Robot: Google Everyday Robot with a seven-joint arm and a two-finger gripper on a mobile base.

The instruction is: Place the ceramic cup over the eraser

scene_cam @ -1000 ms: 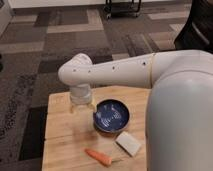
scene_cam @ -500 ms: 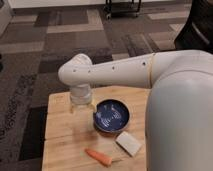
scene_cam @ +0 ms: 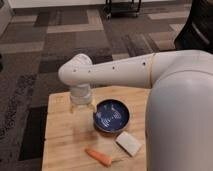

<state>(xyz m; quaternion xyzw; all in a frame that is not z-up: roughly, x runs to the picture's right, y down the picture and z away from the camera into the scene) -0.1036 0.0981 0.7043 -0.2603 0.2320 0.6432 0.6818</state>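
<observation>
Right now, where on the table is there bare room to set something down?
Bare wood fills the table's front left, between the gripper hanging over back left and the carrot. Crowded right of that: blue plate, white slab.

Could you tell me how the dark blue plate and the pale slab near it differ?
The plate is round and dark blue with a pale pattern; the slab is rectangular and plain off-white. The plate is wider than the slab. The plate lies beside the tool, which points down at the table next to it; the slab lies nearer the table's front edge. Both rest flat on the wooden table.
</observation>
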